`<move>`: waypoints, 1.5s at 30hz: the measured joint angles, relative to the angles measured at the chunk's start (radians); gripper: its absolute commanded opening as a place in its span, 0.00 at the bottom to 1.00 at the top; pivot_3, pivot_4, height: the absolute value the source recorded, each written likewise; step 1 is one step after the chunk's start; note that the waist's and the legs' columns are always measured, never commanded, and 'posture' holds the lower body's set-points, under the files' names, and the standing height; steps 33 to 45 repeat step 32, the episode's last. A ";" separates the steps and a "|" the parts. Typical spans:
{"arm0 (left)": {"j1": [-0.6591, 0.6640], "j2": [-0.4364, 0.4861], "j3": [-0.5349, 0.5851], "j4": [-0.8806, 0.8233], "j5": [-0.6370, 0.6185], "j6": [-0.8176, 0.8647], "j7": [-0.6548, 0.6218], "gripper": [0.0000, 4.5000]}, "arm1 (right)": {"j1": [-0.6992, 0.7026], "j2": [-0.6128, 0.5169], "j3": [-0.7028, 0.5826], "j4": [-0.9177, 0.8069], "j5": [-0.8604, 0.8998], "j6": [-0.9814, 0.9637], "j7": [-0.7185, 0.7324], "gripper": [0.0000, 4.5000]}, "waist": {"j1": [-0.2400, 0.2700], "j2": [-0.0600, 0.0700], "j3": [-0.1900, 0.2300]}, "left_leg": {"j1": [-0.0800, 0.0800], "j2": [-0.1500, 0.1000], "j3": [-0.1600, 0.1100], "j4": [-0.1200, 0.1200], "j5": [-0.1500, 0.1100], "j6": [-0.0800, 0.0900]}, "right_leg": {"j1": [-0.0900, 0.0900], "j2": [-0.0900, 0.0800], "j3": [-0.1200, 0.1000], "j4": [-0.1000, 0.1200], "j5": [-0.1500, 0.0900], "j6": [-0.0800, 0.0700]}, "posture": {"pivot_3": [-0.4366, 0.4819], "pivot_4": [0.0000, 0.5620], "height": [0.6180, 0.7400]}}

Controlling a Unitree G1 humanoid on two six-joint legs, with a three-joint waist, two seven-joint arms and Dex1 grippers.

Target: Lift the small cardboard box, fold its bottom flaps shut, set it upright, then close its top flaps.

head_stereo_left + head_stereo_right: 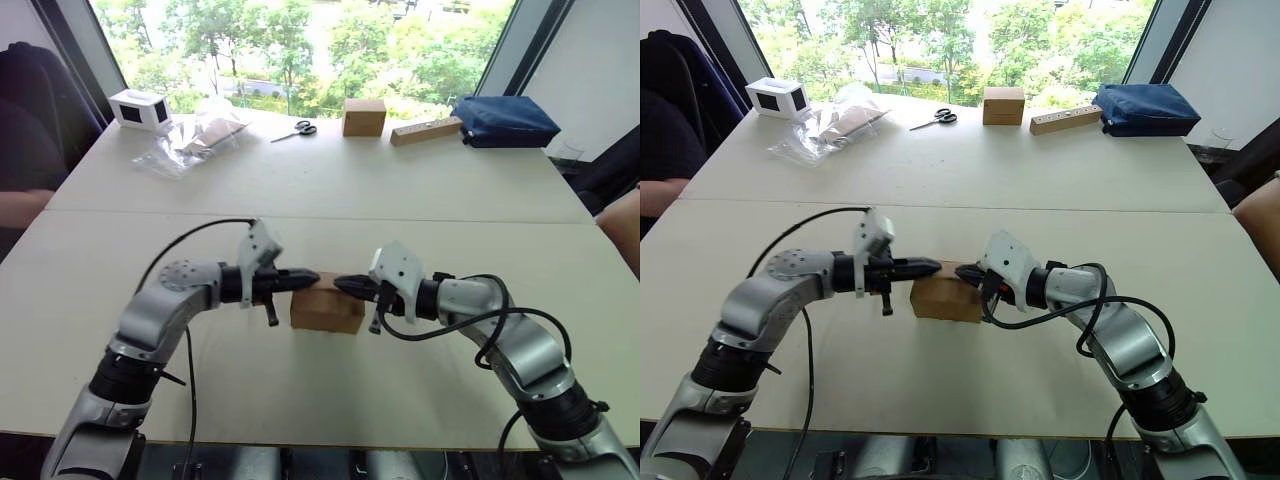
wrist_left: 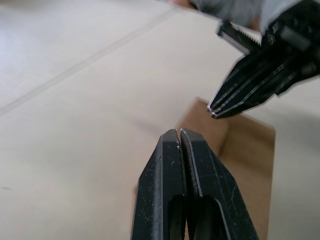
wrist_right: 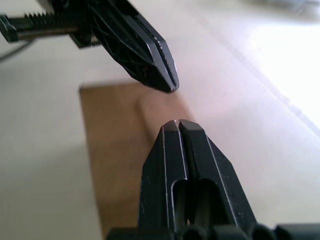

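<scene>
The small cardboard box (image 1: 326, 312) stands on the near table, plain brown, its top face looking flat. My left gripper (image 1: 314, 277) reaches in from the left, shut, with its tip just over the box's top left edge. My right gripper (image 1: 339, 285) comes from the right, also shut, its tip over the box top. The two tips point at each other a small gap apart. In the left wrist view my shut fingers (image 2: 179, 134) hover over the box (image 2: 247, 150) facing the right gripper (image 2: 216, 111). Whether either tip touches the cardboard is unclear.
At the far table edge lie a tan cardboard cube (image 1: 364, 117), a long tan block (image 1: 426, 131), scissors (image 1: 296, 130), a blue bag (image 1: 505, 120), plastic bags (image 1: 193, 142) and a white device (image 1: 140, 109). A person's arm (image 1: 22, 206) rests at the left edge.
</scene>
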 measured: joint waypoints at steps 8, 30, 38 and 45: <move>0.078 0.192 0.137 -0.056 -0.030 0.085 0.061 0.01 | 0.069 0.048 -0.249 -0.089 0.237 0.139 -0.097 0.00 | 0.002 0.000 0.000 | 0.000 0.000 0.000 0.000 0.000 0.000 | 0.000 0.000 0.000 0.000 0.000 -0.001 | 0.48 0.27 1.00; 0.578 0.370 0.300 -0.202 -0.118 0.123 -0.066 0.01 | 0.484 -0.324 -0.437 -0.141 0.383 0.263 0.087 0.00 | 0.002 0.002 0.001 | 0.001 0.000 0.002 -0.008 0.000 0.000 | 0.001 -0.005 -0.001 -0.012 -0.002 -0.005 | 0.48 0.27 1.00; 0.577 0.370 0.296 -0.197 -0.118 0.122 -0.070 0.01 | 0.483 -0.324 -0.437 -0.141 0.383 0.262 0.083 0.00 | 0.002 0.002 0.001 | 0.001 0.000 0.003 -0.008 0.000 0.000 | 0.001 -0.005 -0.001 -0.012 -0.002 -0.005 | 0.48 0.27 1.00; 0.577 0.370 0.296 -0.197 -0.118 0.122 -0.070 0.01 | 0.483 -0.324 -0.437 -0.141 0.383 0.262 0.083 0.00 | 0.002 0.002 0.001 | 0.001 0.000 0.003 -0.008 0.000 0.000 | 0.001 -0.005 -0.001 -0.012 -0.002 -0.005 | 0.48 0.27 1.00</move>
